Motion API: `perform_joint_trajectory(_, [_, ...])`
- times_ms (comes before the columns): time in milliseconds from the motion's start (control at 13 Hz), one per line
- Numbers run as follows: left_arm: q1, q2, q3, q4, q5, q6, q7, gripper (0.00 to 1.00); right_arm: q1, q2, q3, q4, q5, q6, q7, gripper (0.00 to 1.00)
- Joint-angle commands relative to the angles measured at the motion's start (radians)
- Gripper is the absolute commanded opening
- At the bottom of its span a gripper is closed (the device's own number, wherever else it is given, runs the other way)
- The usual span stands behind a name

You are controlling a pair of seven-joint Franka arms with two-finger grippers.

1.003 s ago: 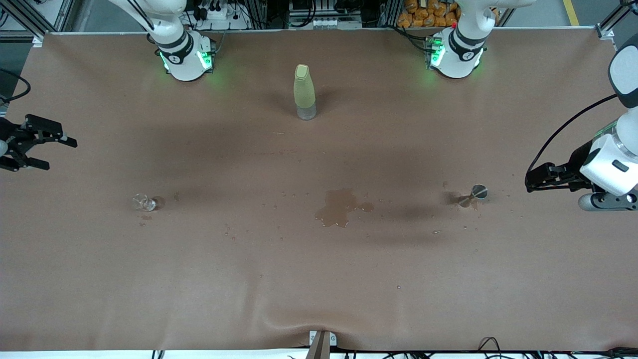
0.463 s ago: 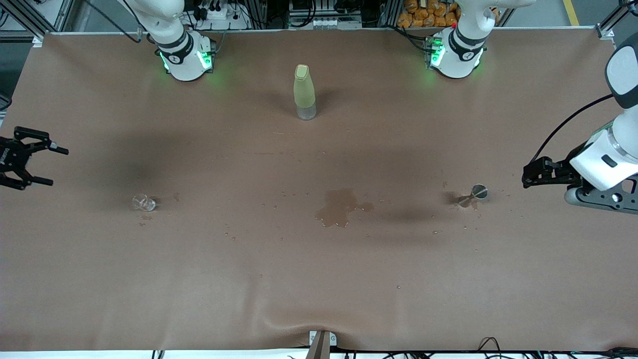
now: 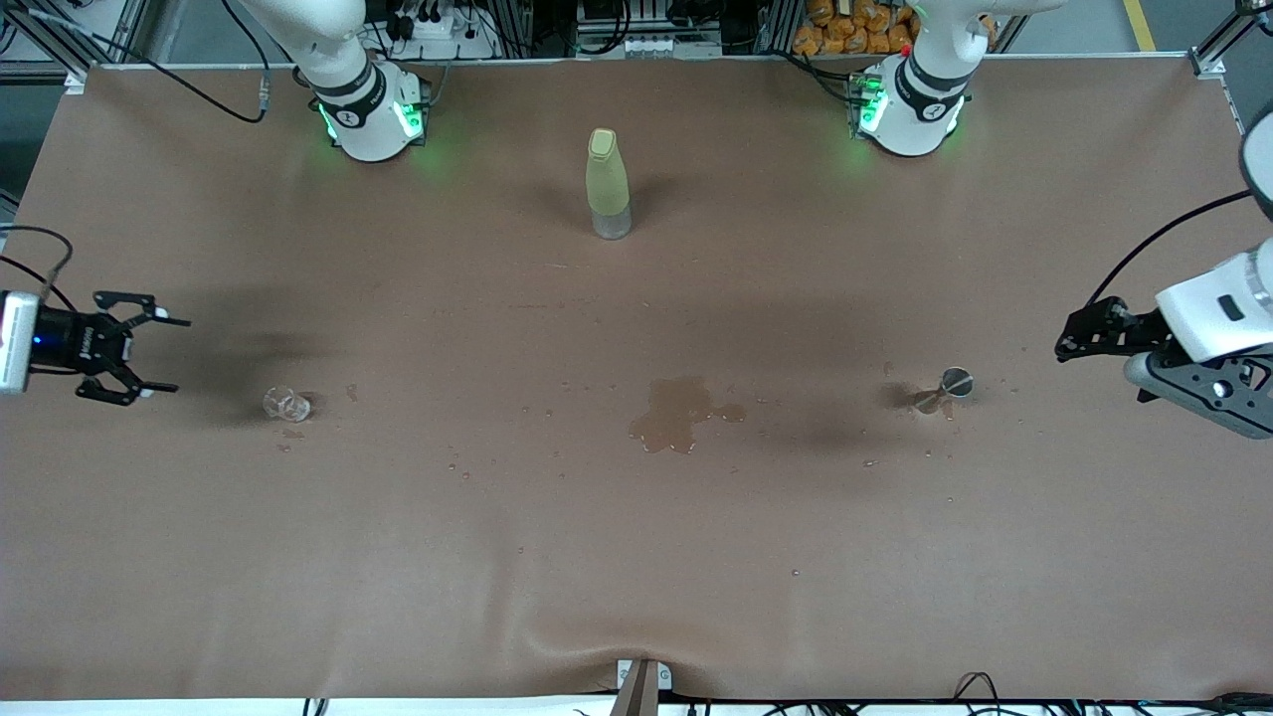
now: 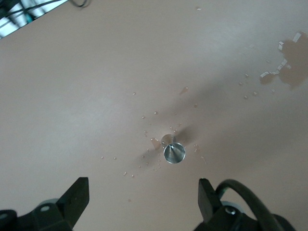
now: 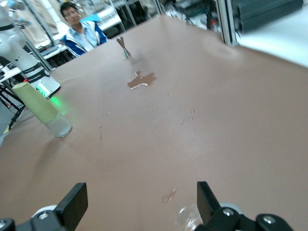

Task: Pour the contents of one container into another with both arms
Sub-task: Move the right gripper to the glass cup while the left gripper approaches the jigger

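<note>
Your right gripper point(image 3: 149, 358) hangs spread open beside the small glass point(image 3: 284, 403); your left gripper point(image 4: 143, 197), also apart, is over the metal jigger point(image 3: 945, 388). Both sit well apart from the puddle point(image 3: 676, 413). Clamp carelessly and either could tip.

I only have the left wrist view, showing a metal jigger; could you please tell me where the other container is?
Observer: A small clear glass sits toward the right arm's end of the table.
Operator: Thanks, and where is the right hand?
Observer: The right hand is open and empty, over the table beside that glass.
Operator: Is anything else out there?
Observer: A capped pale-green bottle stands upright, farther from the front camera than the glass.
</note>
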Motion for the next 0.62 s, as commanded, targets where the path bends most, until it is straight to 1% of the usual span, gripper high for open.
perform_joint_trajectory(0, [0.049,0.007,-0.005,-0.008,-0.075,-0.006,0.183,1.00,-0.023,0.145,0.013,0.062,0.079,-0.025,-0.171,1.00])
perform_joint_trajectory(154, [0.089,0.035,-0.005,-0.006,-0.167,-0.039,0.333,1.00,-0.040,0.200,0.014,0.085,0.090,-0.028,-0.248,1.00])
perform_joint_trajectory(231, [0.103,0.050,-0.005,-0.006,-0.201,-0.045,0.394,1.00,-0.052,0.226,0.016,0.094,0.104,-0.046,-0.253,1.00])
perform_joint_trajectory(309, [0.111,0.062,-0.005,-0.006,-0.224,-0.049,0.477,1.00,-0.055,0.254,0.016,0.096,0.138,-0.059,-0.265,1.00])
perform_joint_trajectory(386, [0.124,0.078,-0.005,-0.006,-0.251,-0.049,0.574,1.00,-0.066,0.292,0.016,0.109,0.159,-0.060,-0.293,1.00])
perform_joint_trajectory(540, [0.158,0.117,-0.005,-0.008,-0.320,-0.066,0.768,1.00,-0.069,0.395,0.019,0.177,0.190,-0.098,-0.360,1.00])
